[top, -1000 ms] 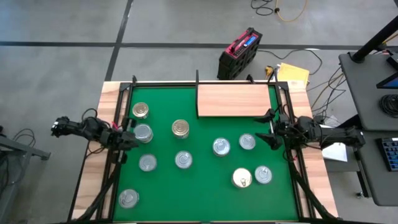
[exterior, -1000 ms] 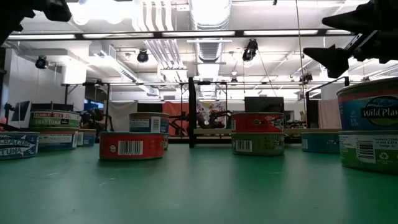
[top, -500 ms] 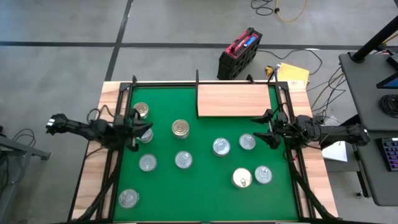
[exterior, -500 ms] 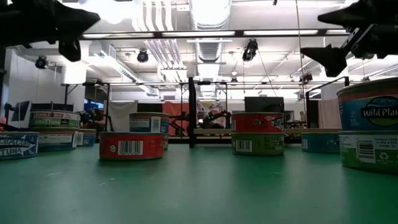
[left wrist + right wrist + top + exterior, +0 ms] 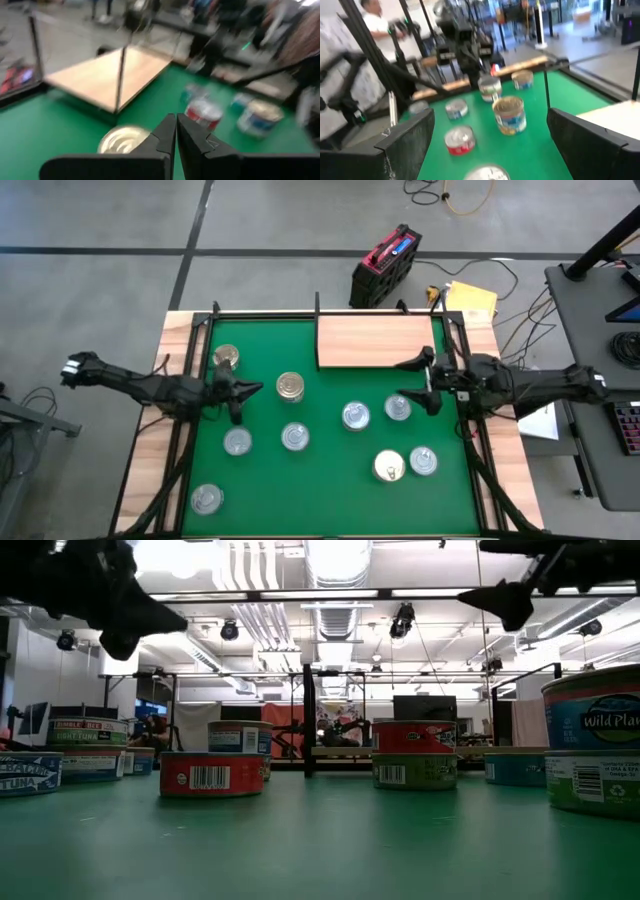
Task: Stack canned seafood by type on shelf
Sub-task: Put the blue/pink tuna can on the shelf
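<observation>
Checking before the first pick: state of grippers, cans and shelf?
left gripper: shut, empty, over the mat's left part.
right gripper: open, empty, by the shelf's near right corner.
shelf: bare, no cans on it.
canned seafood: all on the green mat, upright, unstacked except several two-high stacks.

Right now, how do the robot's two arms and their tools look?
Both arms are dark and slim, jointed, with thin cables along them. The left tool ends in two black, tapering fingers. The right tool has two broad, flat black fingers.
</observation>
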`<state>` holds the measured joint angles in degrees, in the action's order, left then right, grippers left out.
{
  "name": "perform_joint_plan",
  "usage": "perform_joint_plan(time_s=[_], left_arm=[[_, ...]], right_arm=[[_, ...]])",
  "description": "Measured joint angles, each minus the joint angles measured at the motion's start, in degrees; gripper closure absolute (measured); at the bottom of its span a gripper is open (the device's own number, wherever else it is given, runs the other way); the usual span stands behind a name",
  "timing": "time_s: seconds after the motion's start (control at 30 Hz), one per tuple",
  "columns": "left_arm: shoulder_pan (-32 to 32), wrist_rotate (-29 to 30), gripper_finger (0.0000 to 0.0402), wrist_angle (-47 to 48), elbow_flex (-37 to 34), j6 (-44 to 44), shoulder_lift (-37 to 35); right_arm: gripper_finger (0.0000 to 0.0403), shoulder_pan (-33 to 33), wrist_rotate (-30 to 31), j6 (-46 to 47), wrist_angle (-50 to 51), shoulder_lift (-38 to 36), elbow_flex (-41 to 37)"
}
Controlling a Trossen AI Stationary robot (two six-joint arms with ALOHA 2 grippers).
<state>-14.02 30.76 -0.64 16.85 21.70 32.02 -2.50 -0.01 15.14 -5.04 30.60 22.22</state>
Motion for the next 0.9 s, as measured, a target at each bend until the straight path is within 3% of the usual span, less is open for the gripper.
perform_joint_plan(time_s=[0.17,0.37,0.7,0.77,0.9], left_arm=[[0.0,0.1,0.0402,11.3,7.8,2.0,6.9],[0.0,-0.1,0.0402,17.3,14.9,1.0,13.9],[3.7,-1.6,0.0402,19.7,17.3,-1.1,22.2],[6.9,-5.5,0.0402,17.4,17.6,-4.4,23.3],[17.6,-22.4,0.0402,9.1,17.5,-11.8,26.5]], right_arm=[[0.0026,0.0,0.0,-0.1,5.3,5.7,5.7],[0.0026,0.0,0.0,-1.2,6.5,9.6,8.4],[0.0026,0.0,0.1,-3.8,7.3,11.3,8.5],[0.0026,0.0,0.1,-4.2,7.4,11.1,8.5],[0.0026,0.0,0.2,-5.9,7.3,11.1,8.5]])
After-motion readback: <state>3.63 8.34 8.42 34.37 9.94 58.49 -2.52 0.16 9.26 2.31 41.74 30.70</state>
